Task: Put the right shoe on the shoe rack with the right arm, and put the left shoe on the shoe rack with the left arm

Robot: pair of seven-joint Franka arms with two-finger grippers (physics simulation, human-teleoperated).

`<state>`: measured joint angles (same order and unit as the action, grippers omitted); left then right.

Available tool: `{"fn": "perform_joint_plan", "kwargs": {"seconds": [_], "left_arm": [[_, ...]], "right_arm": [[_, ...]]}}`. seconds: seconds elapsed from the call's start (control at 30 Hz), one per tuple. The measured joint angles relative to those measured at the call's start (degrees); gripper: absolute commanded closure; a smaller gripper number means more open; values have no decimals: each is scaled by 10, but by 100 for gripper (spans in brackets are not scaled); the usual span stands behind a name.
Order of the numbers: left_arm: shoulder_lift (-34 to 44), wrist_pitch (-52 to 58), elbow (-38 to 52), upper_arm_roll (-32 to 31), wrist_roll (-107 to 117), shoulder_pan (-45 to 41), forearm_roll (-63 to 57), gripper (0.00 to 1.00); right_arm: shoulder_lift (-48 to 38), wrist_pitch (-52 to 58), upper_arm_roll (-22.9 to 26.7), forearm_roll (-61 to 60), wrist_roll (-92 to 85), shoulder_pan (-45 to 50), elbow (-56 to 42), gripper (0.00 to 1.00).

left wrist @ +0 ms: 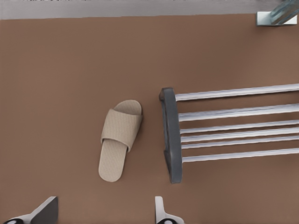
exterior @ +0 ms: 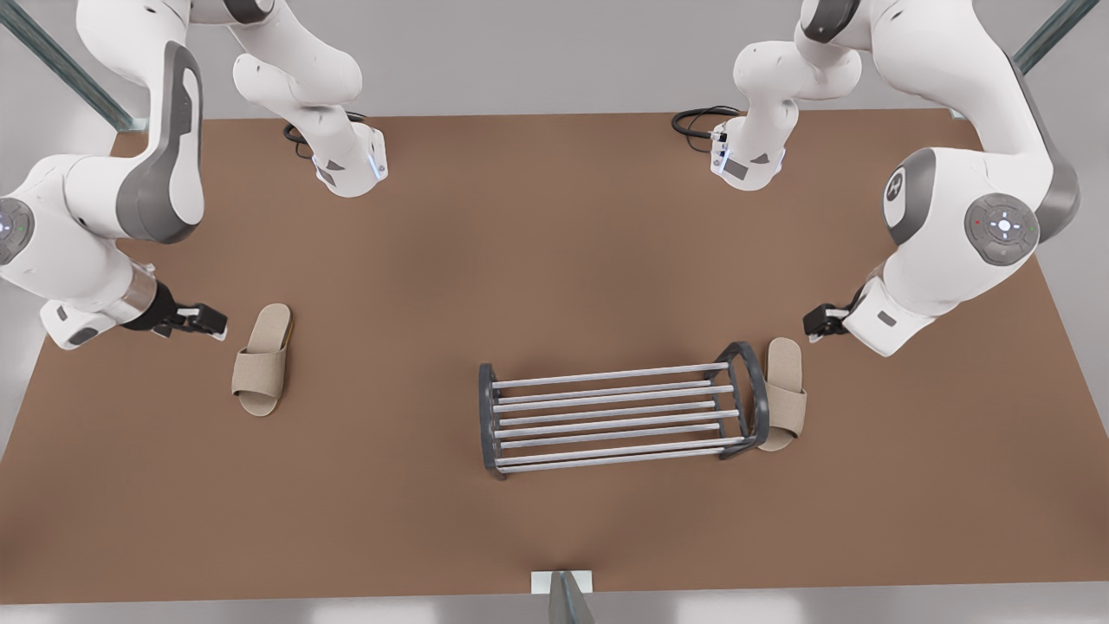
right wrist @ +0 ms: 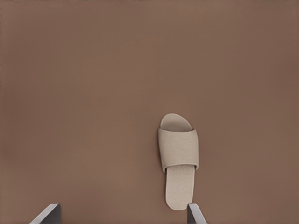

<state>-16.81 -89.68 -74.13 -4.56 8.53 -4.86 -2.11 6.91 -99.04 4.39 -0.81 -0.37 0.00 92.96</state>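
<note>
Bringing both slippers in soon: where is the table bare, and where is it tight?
Bare: the table between the lone slipper and the rack, and the rack's rods. Tight: the other slipper lies close beside the rack's end, a narrow gap between, with the left gripper near it. The right gripper hangs by the lone slipper.

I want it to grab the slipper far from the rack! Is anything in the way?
No: nothing visible lies between the open right gripper and that slipper. The left gripper hangs by the other slipper.
</note>
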Motion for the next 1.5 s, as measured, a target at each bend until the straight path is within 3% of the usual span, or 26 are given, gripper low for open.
{"fn": "perform_joint_plan", "kwargs": {"seconds": [0.17,0.33,0.57,0.73,0.9,1.1,1.5], "left_arm": [[14,-23,-43,3,5,0,1,0],[149,-225,-413,32,2,-8,0,0],[144,-614,-648,80,-35,-18,1,0],[66,-875,-673,102,-57,3,-30,0],[41,-1003,-674,138,-66,4,-140,0],[8,-1066,-672,142,-48,6,-220,0],[-87,-1098,-630,142,-22,19,-231,0]], "right_arm": [[-32,-84,0,-6,-12,-16,143,0],[30,-273,0,-8,-28,-28,274,0],[88,-531,2,-8,-54,-41,363,0],[76,-612,6,-8,-74,-65,399,0],[53,-638,14,-8,-90,-68,451,0],[57,-652,14,-8,-115,-107,464,0],[83,-660,26,-8,-179,-115,478,0]]}}
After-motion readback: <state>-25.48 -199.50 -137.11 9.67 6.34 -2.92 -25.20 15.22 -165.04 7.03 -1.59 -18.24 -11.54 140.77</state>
